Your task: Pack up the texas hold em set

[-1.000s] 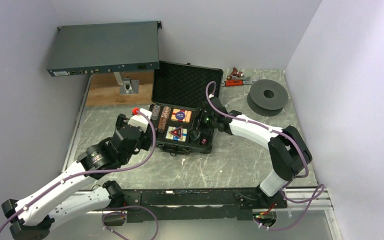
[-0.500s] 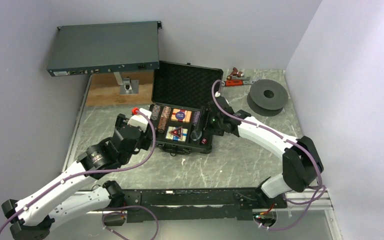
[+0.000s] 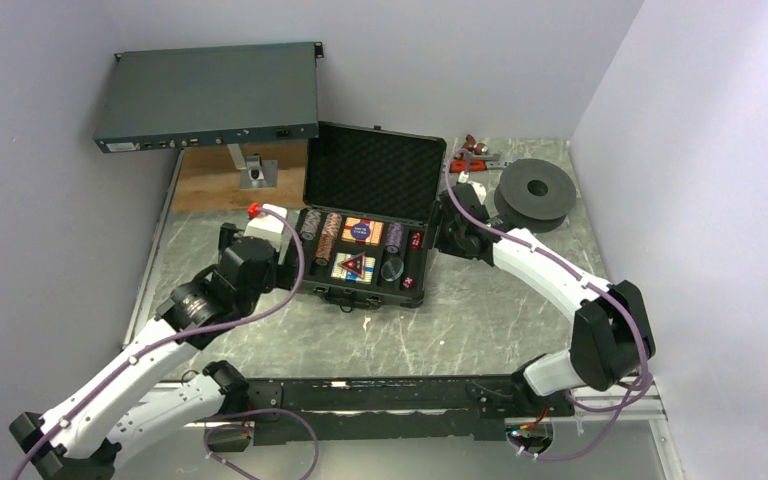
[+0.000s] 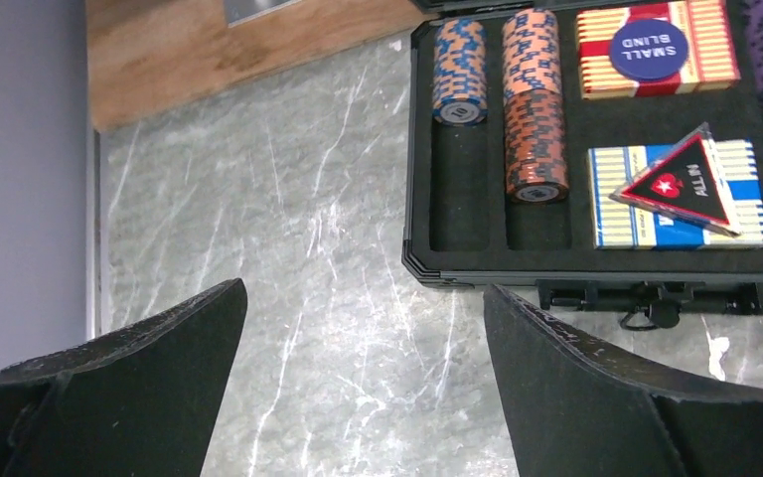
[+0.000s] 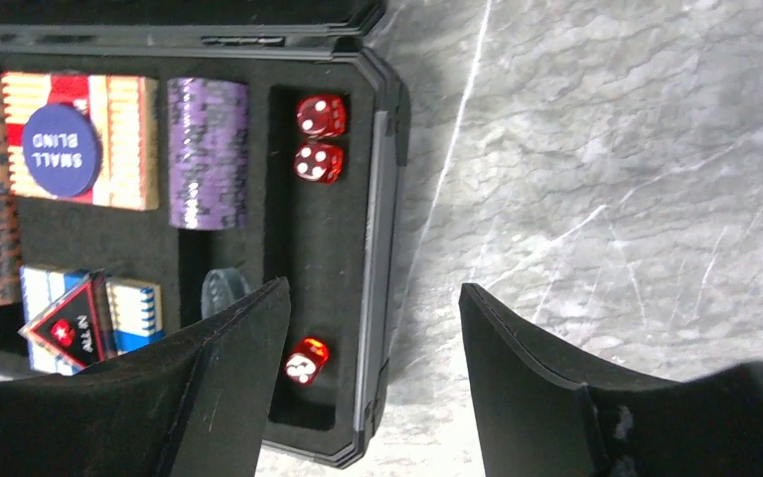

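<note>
The black case point(image 3: 372, 172) lies open mid-table, its lid upright. Its foam tray holds striped chips point(image 4: 534, 109), purple chips point(image 5: 207, 149), a red card deck point(image 4: 656, 50), and a blue deck under the triangular marker point(image 4: 686, 184). Three red dice point(image 5: 318, 161) lie in the right-hand slot. My left gripper point(image 4: 365, 288) is open over bare table just off the case's front left corner point(image 4: 419, 266). My right gripper point(image 5: 375, 288) is open above the case's right wall point(image 5: 378, 199), holding nothing. In the top view the left gripper point(image 3: 278, 255) and right gripper point(image 3: 438, 240) flank the case.
A grey-blue rack unit point(image 3: 210, 98) sits raised at the back left above a wooden board point(image 3: 225, 185). A black spool point(image 3: 533, 192) and a red-handled tool point(image 3: 472, 160) lie at the back right. Walls close in on both sides.
My right gripper has drawn out from over the case's tray to its right edge. The left gripper has pulled slightly back and left, away from the case.
</note>
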### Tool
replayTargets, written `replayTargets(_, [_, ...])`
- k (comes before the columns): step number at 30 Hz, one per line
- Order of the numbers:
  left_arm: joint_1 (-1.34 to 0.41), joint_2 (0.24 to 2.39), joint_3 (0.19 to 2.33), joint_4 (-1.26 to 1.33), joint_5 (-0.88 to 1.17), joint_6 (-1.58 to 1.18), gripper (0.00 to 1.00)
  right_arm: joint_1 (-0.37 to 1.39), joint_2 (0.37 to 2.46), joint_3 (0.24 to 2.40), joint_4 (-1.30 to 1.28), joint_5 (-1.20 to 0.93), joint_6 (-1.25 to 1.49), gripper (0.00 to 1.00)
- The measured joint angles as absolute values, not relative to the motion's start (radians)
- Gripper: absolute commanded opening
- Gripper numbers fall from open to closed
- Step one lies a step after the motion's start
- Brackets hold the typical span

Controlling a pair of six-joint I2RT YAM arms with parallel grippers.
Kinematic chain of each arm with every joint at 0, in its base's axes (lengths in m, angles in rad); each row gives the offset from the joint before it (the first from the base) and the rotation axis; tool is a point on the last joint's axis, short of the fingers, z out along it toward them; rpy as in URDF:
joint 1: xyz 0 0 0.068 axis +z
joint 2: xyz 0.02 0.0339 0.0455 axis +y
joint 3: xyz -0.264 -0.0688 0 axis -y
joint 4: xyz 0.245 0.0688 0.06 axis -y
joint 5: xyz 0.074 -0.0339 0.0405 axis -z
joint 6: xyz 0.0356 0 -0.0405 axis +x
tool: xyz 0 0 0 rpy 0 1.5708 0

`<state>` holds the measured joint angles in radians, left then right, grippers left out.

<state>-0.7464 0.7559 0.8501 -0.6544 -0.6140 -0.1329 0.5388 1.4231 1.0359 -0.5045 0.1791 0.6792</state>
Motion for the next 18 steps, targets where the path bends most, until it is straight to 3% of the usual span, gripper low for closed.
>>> replayTargets(8, [-0.513, 0.912, 0.904, -0.662, -0.484, -0.305, 1.00, 0.498, 1.533, 1.037, -0.465, 0.118, 0.654, 0.59])
replayTargets(11, [-0.406, 0.937, 0.903, -0.638, -0.398, -0.344, 0.96, 0.498, 1.589, 1.037, -0.450, 0.077, 0.646, 0.55])
replayTargets(18, [-0.196, 1.044, 0.869, -0.489, -0.183, -0.410, 0.84, 0.499, 1.627, 1.037, -0.411, 0.031, 0.643, 0.30])
